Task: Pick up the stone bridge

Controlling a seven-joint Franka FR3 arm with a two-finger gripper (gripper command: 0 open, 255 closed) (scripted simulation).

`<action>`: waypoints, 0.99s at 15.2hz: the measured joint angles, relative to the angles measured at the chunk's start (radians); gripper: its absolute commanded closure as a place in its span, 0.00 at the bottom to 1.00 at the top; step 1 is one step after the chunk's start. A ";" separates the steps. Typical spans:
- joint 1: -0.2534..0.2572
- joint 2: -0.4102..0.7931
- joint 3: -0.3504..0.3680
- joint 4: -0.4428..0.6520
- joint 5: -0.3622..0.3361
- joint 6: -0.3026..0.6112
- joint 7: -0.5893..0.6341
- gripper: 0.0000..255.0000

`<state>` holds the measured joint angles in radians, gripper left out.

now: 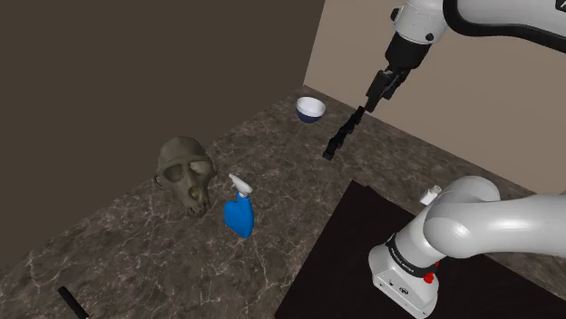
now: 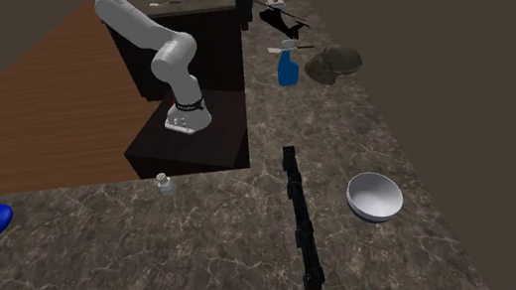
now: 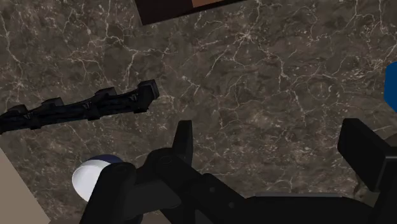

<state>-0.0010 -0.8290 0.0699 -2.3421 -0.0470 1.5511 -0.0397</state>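
Black bridge [image 2: 300, 219]: flat on marbled worktop [image 2: 111, 276], near bowl [image 2: 374, 196]. Pincer [image 3: 267, 130]: fingers apart, empty, hovering above.

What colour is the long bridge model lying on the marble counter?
The bridge is plain black; the second exterior view shows it best.

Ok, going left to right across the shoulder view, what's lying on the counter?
small black bar → olive skull-like mask → blue spray bottle → white bowl → long black bridge → small white bottle
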 measured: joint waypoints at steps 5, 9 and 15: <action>-0.039 0.091 -0.012 0.009 -0.006 0.074 0.048 0.00; -0.086 0.219 -0.024 0.021 -0.011 0.178 0.117 0.00; -0.153 0.411 -0.058 0.075 -0.022 0.302 0.208 0.00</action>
<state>-0.1544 -0.4176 0.0115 -2.2669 -0.0686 1.8531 0.1683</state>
